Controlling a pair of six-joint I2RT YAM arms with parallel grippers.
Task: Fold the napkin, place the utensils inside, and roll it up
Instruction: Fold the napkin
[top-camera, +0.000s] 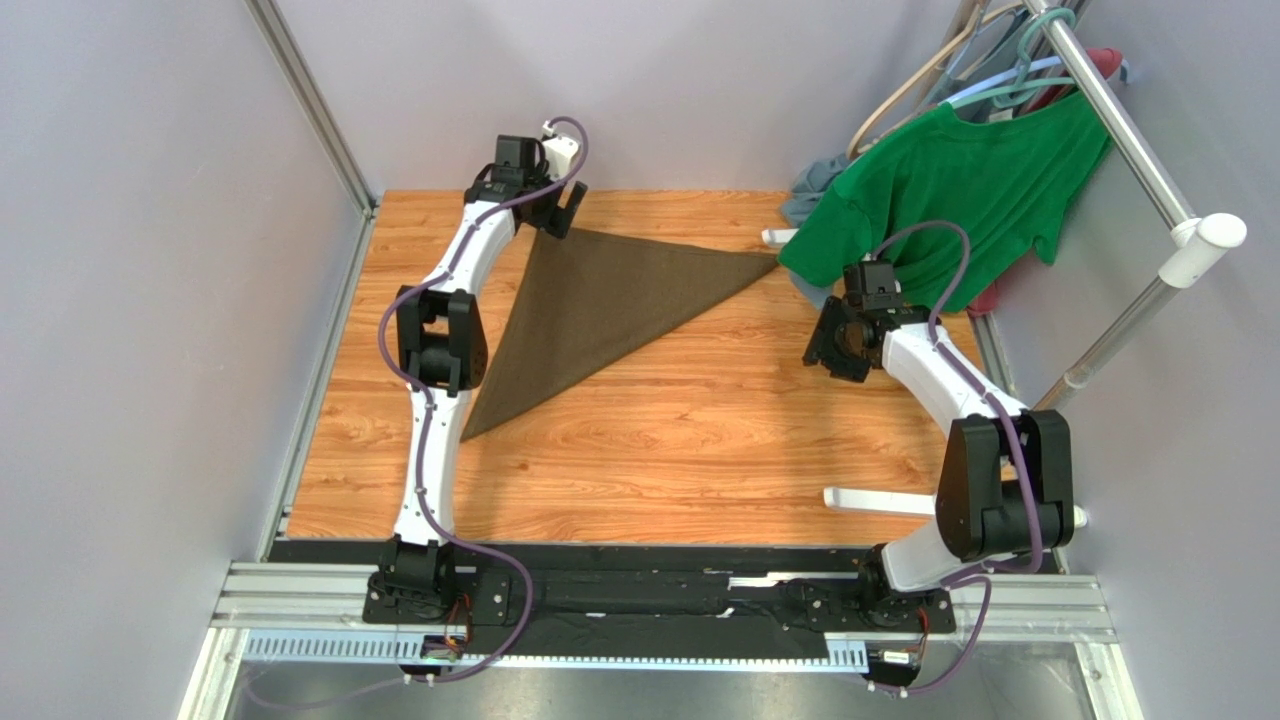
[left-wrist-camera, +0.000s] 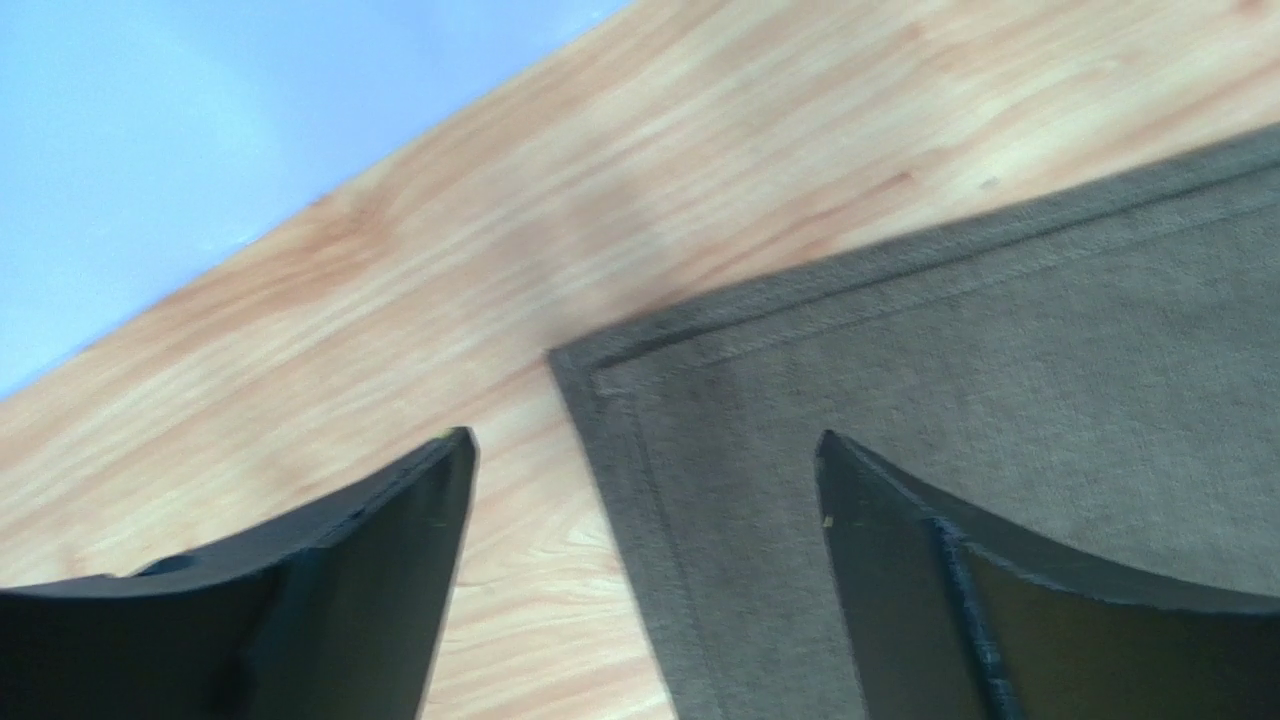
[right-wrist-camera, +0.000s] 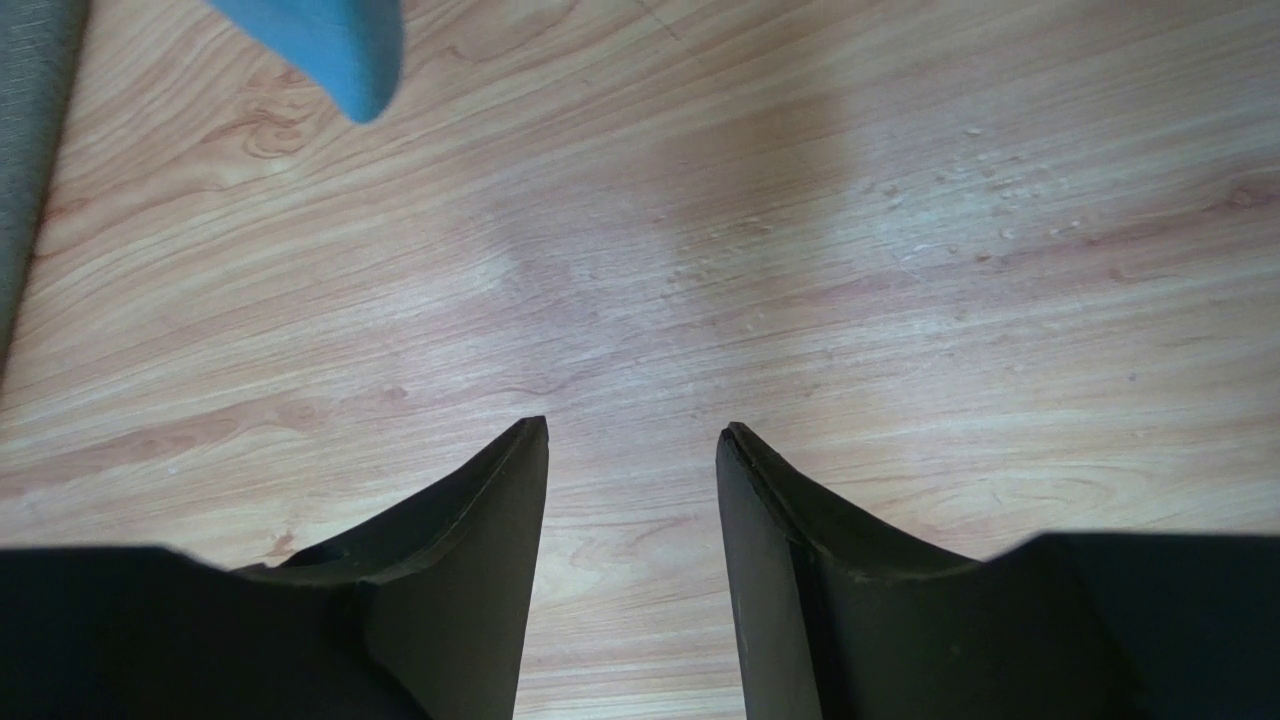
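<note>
Olive napkin (left-wrist-camera: 977, 375) lies beneath empty, wide-open left pincer (left-wrist-camera: 639, 450).

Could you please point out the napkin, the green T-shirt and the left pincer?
napkin (top-camera: 595, 308): top view, cloth's middle.
green T-shirt (top-camera: 962, 180): top view, its chest.
left pincer (left-wrist-camera: 643, 443): left wrist view, between fingertips.

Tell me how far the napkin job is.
Done: the napkin lies folded into a triangle on the table. In hand: nothing; the left gripper is open over its corner, the right gripper open over bare wood. Left: utensils, none in view, then rolling.
</note>
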